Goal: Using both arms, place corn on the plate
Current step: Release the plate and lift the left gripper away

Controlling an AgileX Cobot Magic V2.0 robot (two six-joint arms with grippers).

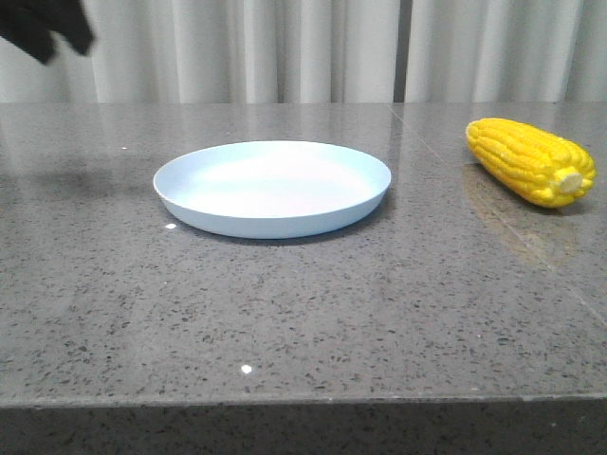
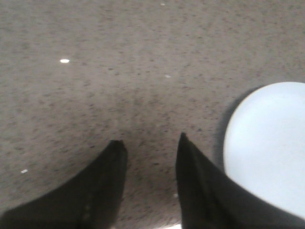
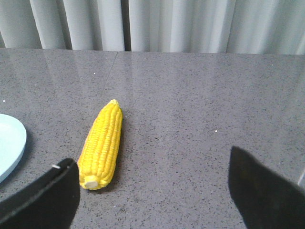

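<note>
The yellow corn [image 1: 531, 160] lies on the grey table at the right, pale stub end toward the front. The pale blue plate [image 1: 272, 187] sits empty in the middle. In the right wrist view the corn [image 3: 101, 144] lies just ahead of my right gripper [image 3: 152, 160], near one finger; the jaws stand wide apart and empty, and the plate's rim [image 3: 12, 143] shows at the edge. My left gripper [image 2: 150, 141] is open and empty above bare table beside the plate [image 2: 267, 143]. In the front view only a black tip of the left arm [image 1: 47, 27] shows, high at the far left.
The speckled grey stone table [image 1: 285, 303] ends at a front edge [image 1: 285, 403]. Pale curtains [image 1: 313, 47] hang behind the table's far edge.
</note>
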